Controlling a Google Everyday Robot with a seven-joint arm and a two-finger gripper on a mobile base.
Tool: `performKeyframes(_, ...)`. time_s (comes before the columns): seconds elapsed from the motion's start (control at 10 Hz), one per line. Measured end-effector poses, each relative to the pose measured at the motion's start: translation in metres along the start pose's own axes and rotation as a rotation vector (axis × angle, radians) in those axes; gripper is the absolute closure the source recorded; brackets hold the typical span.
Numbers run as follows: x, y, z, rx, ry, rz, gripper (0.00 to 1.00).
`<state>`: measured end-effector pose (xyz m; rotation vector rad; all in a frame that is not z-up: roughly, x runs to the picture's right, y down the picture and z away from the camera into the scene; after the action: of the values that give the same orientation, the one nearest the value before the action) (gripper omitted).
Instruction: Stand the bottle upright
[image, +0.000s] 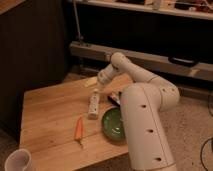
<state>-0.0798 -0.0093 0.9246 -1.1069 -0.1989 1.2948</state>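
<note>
The bottle (93, 104) is slim and whitish-clear with a pale label. It lies on its side on the wooden table (47, 110), near the middle right. My gripper (97, 91) hangs at the end of the white arm, right above the bottle's far end and close to it. The orange carrot (78, 129) lies a little in front of the bottle, to its left.
A green bowl (113, 123) sits to the right of the bottle, partly behind my arm. A white cup (18, 161) stands at the table's front left corner. The yellowish thing over the table's far edge is part of my gripper. A dark cabinet stands behind.
</note>
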Motion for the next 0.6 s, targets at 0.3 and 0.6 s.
performKeyframes(0.3, 0.000, 0.001, 0.007, 0.066, 0.006, -0.016, 0.20)
performKeyframes(0.6, -0.001, -0.004, 0.015, 0.091, 0.015, -0.015, 0.20)
